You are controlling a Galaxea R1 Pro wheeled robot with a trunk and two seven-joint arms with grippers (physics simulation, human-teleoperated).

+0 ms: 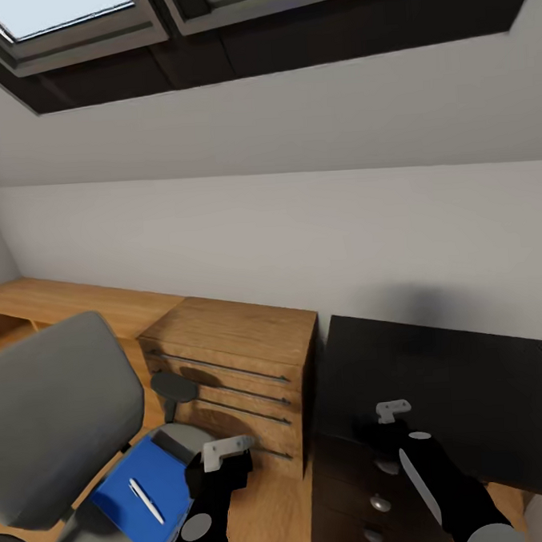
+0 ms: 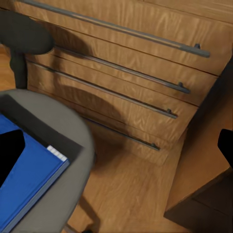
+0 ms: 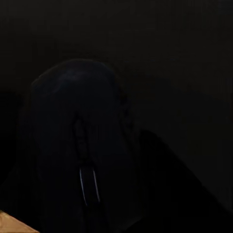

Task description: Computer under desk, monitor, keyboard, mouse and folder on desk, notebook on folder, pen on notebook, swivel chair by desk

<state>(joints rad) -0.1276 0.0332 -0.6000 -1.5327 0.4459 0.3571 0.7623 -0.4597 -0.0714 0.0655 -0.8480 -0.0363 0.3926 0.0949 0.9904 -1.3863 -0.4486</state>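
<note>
Left gripper [image 1: 226, 454]: hovers over the front edge of the chair seat, just beside the folder; its jaw opening cannot be told from these pictures, and nothing is seen in it.
Right gripper [image 1: 392, 414]: held low over the near corner of the desk [image 1: 472, 403]; the right wrist view has a dark mouse [image 3: 82, 155] very close in front of the fingers, but whether they clasp it cannot be told.
Folder [image 1: 144, 491]: flat on the chair [image 1: 55, 412] seat, toward the robot's left of the left gripper, its long axis slanting from the seat's front toward the back.
Pen [image 1: 146, 501]: lies on the folder, roughly along that same slant.
Nearer arm: the left, by my reading; the right is well apart, over the black desk.
Next move, judged: left arm shifts left and down onto the folder's near edge [image 2: 56, 155].
</note>
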